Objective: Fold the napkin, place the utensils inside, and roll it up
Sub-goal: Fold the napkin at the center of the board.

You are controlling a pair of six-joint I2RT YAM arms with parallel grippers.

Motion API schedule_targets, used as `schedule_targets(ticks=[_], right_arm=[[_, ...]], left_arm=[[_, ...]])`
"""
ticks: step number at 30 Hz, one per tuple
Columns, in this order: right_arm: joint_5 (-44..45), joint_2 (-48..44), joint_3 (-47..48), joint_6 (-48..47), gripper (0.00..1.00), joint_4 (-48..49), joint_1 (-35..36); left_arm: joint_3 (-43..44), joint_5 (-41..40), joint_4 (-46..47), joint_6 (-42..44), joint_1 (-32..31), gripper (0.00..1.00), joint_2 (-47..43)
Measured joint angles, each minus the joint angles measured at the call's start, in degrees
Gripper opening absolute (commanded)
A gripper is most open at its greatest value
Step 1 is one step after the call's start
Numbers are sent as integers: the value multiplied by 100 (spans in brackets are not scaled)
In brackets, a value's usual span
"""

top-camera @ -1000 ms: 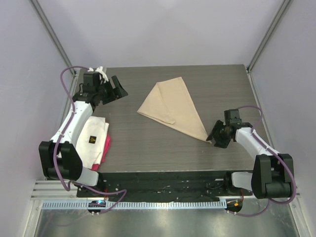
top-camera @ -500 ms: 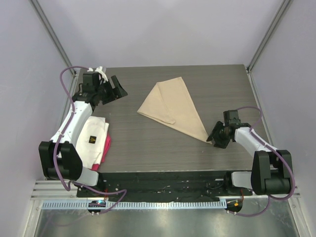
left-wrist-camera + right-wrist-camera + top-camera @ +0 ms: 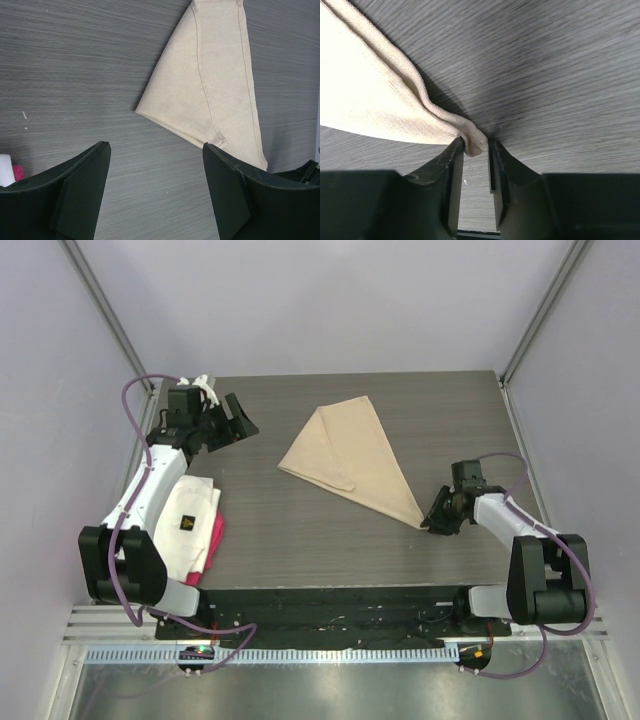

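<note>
Narrowing of the right hand [image 3: 475, 146] over the last second leaves it pinching the lower-right tip of the napkin [image 3: 350, 460], a folded triangle mid-frame on the table [image 3: 300, 535], probably ready for another fold. The left hand [image 3: 235, 420] hangs wide and empty at upper left. The white cloth [image 3: 188, 525] and pink-red cloth [image 3: 217, 533] lie lower left, well clear, and no spoon shows.

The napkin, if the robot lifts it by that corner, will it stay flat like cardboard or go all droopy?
Probably droopy: the napkin is soft cloth, and its corner bunches into folds where the right gripper pinches it. It's likely light, since it lies thin and flat on the table. Pushed, it would probably wrinkle rather than slide neatly.
</note>
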Motion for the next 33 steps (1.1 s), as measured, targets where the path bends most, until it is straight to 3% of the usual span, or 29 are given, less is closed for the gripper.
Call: schedule_targets(ticks=[15,33], right_arm=[[105,42,98,-201,1,-74,2],[975,-437,833,-452,1,-826,-26]], left_arm=[[-39,50,4,0,39,79,-2],[-87,96,7,0,50,79,-11]])
